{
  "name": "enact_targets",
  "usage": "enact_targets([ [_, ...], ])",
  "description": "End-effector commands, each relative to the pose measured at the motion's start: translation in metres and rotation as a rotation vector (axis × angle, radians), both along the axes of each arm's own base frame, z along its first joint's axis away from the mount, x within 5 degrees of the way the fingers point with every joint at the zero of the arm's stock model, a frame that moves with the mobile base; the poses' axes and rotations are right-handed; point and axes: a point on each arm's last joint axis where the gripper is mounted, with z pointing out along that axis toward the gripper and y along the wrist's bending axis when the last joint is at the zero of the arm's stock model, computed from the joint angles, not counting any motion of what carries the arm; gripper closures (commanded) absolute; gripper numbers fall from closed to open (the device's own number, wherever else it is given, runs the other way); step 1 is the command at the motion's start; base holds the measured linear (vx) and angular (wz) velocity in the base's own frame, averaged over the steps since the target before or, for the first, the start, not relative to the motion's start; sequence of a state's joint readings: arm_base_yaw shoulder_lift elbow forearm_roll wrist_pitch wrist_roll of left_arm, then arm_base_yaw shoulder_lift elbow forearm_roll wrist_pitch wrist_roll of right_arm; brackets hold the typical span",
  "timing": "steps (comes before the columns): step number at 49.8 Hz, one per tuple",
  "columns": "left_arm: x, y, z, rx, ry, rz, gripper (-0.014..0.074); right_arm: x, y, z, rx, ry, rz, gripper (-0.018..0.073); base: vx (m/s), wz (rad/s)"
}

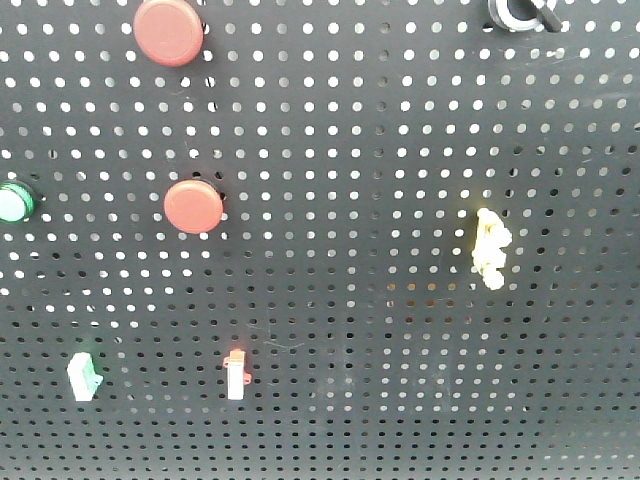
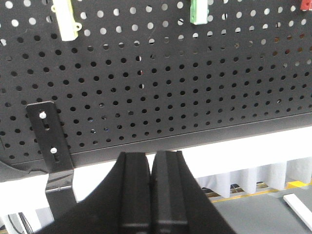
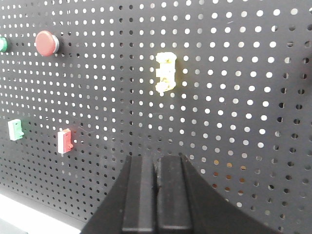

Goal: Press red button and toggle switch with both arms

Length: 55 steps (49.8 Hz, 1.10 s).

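On the black pegboard [image 1: 400, 120] a red button [image 1: 193, 206] sits left of centre, with a larger red button [image 1: 168, 30] above it. In the right wrist view one red button [image 3: 46, 43] shows at the upper left. Small switches are mounted lower down: a red-and-white one [image 1: 235, 374] [image 3: 64, 141], a green-and-white one [image 1: 83, 376] [image 3: 15, 129] and a yellow one [image 1: 491, 248] [image 3: 166, 72]. I cannot tell which is the toggle switch. My right gripper [image 3: 156, 158] is shut and empty, short of the board below the yellow switch. My left gripper [image 2: 152, 155] is shut and empty, below the board's bottom edge.
A green button [image 1: 12, 202] sits at the board's left edge. A black-and-white knob [image 1: 520, 12] is at the top right. A metal bracket [image 2: 48, 136] holds the board's lower left corner. Neither arm shows in the front view.
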<state>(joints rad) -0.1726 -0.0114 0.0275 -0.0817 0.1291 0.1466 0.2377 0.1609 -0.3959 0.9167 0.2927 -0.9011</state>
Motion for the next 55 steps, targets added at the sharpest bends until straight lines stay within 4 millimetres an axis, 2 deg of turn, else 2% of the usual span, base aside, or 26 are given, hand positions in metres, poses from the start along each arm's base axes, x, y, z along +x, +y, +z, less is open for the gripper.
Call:
enact_targets([
  [1,0.001,0.001,-0.003,-0.02,-0.057,0.009,0.0595,0.0,-0.003,0.011,0.035,-0.038,-0.032,0.0562,0.0,0.0],
  [33,0.001,0.001,-0.003,-0.02,-0.057,0.009,0.0595,0.003,-0.002,0.008,0.033,-0.019,-0.03,0.0562,0.0,0.0],
  [41,0.001,0.001,-0.003,-0.02,-0.057,0.009,0.0595,0.018,-0.008,-0.023,0.004,0.085,-0.134,0.0562,0.0,0.0],
  [46,0.001,0.001,-0.003,-0.02,-0.057,0.009,0.0595,0.027,-0.014,-0.044,-0.023,0.073,-0.226,0.0562,0.0,0.0],
  [51,0.001,0.001,-0.003,-0.02,-0.057,0.009,0.0595,0.031,-0.014,-0.069,-0.047,0.038,-0.237,0.0562,0.0,0.0],
  [55,0.001,0.001,-0.003,-0.02,-0.057,0.009,0.0595,0.032,-0.018,-0.092,0.008,0.067,-0.28,0.0562,0.0,0.0],
])
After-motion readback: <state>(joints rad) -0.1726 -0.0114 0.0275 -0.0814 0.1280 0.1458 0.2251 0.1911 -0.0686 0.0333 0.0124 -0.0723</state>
